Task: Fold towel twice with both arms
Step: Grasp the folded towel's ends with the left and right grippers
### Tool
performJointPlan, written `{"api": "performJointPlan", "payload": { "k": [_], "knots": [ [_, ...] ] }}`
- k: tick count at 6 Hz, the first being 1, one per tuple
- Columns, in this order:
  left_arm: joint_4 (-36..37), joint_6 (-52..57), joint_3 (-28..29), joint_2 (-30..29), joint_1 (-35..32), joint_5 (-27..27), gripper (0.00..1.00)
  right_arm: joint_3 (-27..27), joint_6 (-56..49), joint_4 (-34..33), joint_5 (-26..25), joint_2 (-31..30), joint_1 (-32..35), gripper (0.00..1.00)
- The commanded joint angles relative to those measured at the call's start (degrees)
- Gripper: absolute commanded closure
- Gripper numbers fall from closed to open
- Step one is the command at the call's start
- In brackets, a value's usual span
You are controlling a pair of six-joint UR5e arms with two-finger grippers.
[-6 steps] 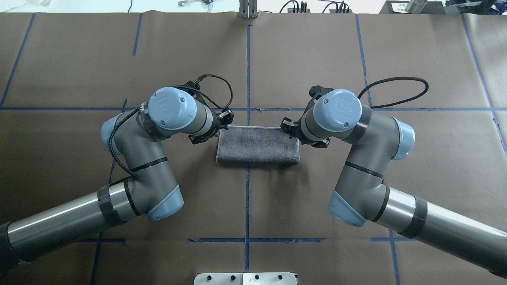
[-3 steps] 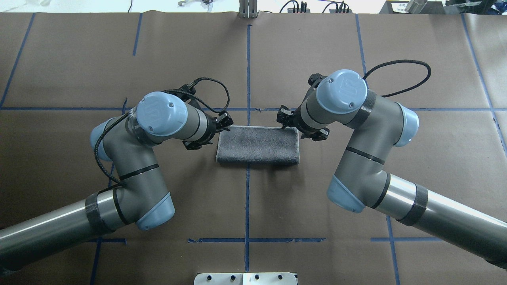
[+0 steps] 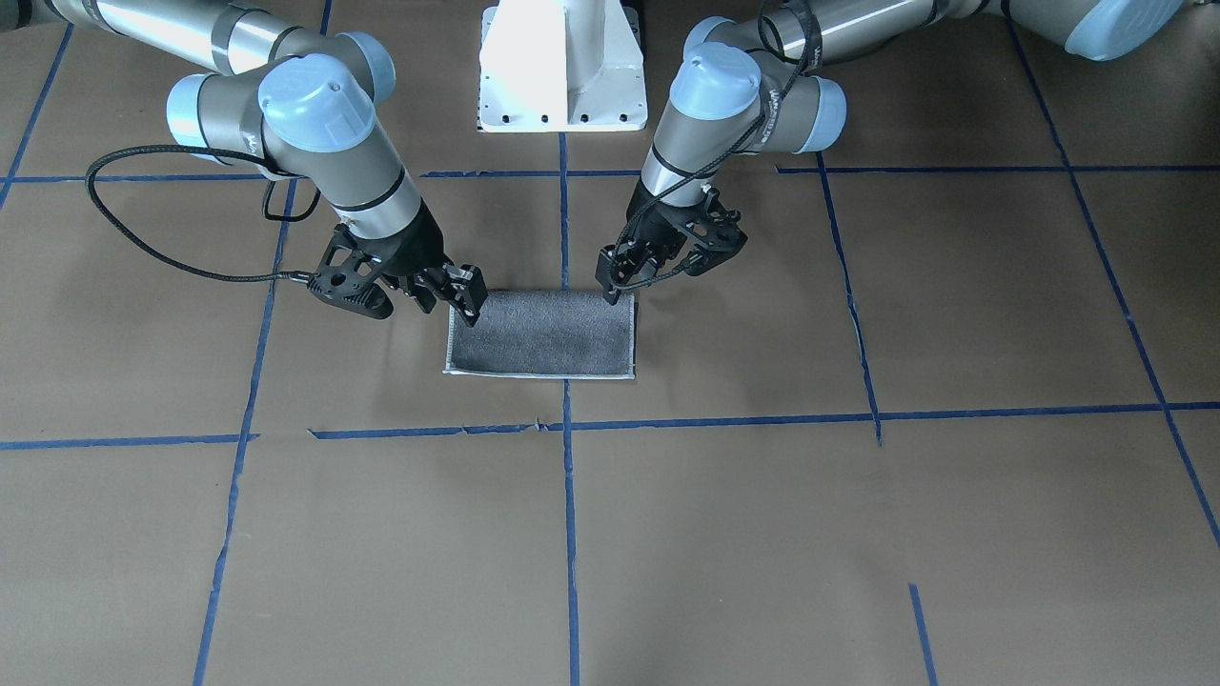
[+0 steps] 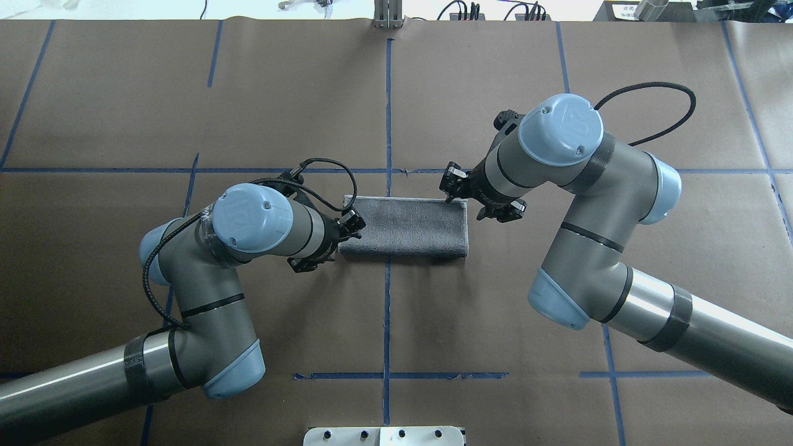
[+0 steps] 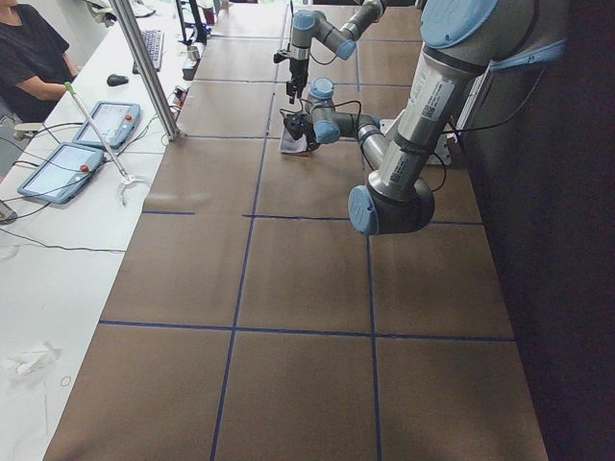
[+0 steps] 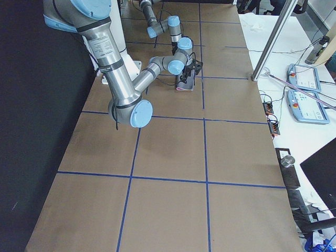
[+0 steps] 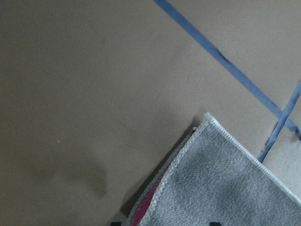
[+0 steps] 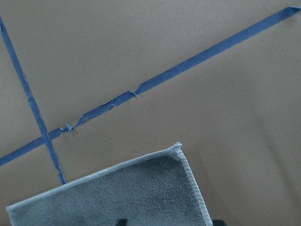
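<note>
The towel point(image 4: 403, 226) lies flat at the table's middle, folded in half, grey face up, whitish hem along its far edge. My left gripper point(image 4: 350, 226) is at the towel's left short edge, low over it, jaws apart. My right gripper point(image 4: 452, 184) is at the far right corner, jaws apart. In the front view the left gripper point(image 3: 615, 284) and the right gripper point(image 3: 467, 303) stand at the towel's point(image 3: 543, 333) two robot-side corners. The left wrist view shows a hemmed towel corner point(image 7: 221, 174) with pink between the layers. The right wrist view shows a grey towel corner point(image 8: 127, 193).
Blue tape lines point(image 4: 387, 111) cross the brown paper table cover. The white pedestal base point(image 3: 562, 67) stands at the robot's side. A metal post point(image 4: 388, 15) stands at the far edge. Tablets point(image 5: 101, 120) and an operator are beyond the far side.
My left gripper has slid from the towel's far left corner back toward the robot along the left edge. My right wrist has swung farther away and right, its gripper staying near the far right corner.
</note>
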Motion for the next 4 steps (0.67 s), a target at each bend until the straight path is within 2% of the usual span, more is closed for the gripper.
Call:
{"api": "performJointPlan", "payload": {
  "k": [1,3,4],
  "knots": [
    [-0.04,0.40,1.30,-0.33,0.48,0.21,0.31,0.42,0.00,-0.01,0.19,-0.36,0.14,0.32],
    [0.05,0.85,2.17,-0.33,0.39,0.30,0.31,0.42,0.00,-0.01,0.10,-0.44,0.05,0.31],
    [0.05,0.85,2.35,-0.33,0.22,0.38,0.36,0.51,0.00,-0.01,0.10,-0.44,0.14,0.31]
  ]
}}
